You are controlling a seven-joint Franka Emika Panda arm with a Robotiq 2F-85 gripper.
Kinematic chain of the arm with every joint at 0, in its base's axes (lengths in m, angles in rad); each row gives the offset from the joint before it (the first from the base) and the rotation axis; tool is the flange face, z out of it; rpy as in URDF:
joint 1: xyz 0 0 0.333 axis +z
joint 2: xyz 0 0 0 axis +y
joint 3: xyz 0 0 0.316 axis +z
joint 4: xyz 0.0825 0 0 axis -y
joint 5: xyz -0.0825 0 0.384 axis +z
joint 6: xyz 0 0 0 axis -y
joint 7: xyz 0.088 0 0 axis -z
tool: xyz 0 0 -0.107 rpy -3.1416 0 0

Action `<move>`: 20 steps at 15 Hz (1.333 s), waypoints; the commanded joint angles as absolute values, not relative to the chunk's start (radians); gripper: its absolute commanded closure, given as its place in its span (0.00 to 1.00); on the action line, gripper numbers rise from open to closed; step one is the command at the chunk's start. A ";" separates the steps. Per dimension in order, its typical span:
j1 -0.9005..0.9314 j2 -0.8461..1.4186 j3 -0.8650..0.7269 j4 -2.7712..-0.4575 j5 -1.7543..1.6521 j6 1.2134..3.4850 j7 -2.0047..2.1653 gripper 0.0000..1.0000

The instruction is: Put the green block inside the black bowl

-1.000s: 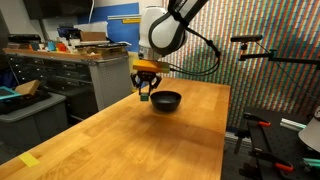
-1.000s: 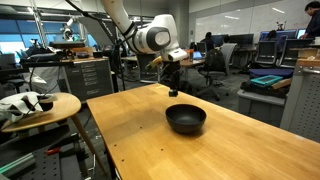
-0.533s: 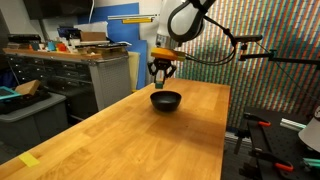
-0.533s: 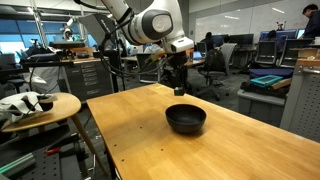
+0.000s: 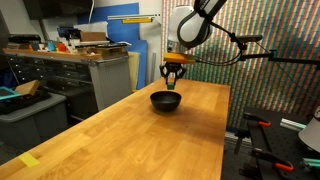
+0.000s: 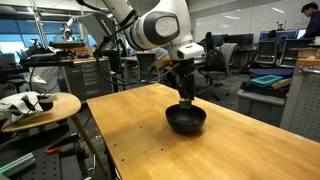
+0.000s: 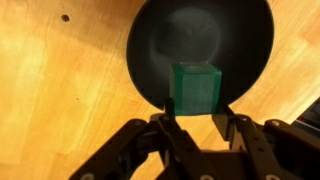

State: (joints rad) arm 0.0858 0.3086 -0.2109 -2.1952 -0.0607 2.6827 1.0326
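My gripper (image 7: 195,118) is shut on the green block (image 7: 194,88), a small dark green cube held between the two fingertips. In the wrist view the block hangs over the near part of the black bowl (image 7: 160,40), which fills the top of the picture. In both exterior views the gripper (image 5: 173,84) (image 6: 188,98) hangs just above the bowl (image 5: 165,101) (image 6: 186,120), which sits on the wooden table (image 5: 140,140). The block is visible in the exterior views.
The table's far edge lies just behind the bowl (image 5: 190,84). A round side table (image 6: 40,108) with white objects stands beside the wooden table. Cabinets (image 5: 60,75) and a tripod arm (image 5: 270,55) stand beyond the table edges.
The arm has carried the block sideways from beside the bowl to directly over it, and has risen slightly. The bowl has not moved.
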 commanded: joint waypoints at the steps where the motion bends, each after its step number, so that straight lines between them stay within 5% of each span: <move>1: 0.075 0.346 -0.197 -2.171 -0.071 2.708 0.997 0.82; 17: 0.094 0.539 -0.217 -2.040 -0.051 2.747 0.975 0.82; 18: 0.095 0.542 -0.220 -2.040 -0.051 2.750 0.974 0.46; 20: 0.099 0.541 -0.227 -2.044 -0.053 2.757 0.976 0.27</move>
State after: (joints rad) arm 0.0863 0.5322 -0.2068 -2.0581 -0.0592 2.7371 0.9893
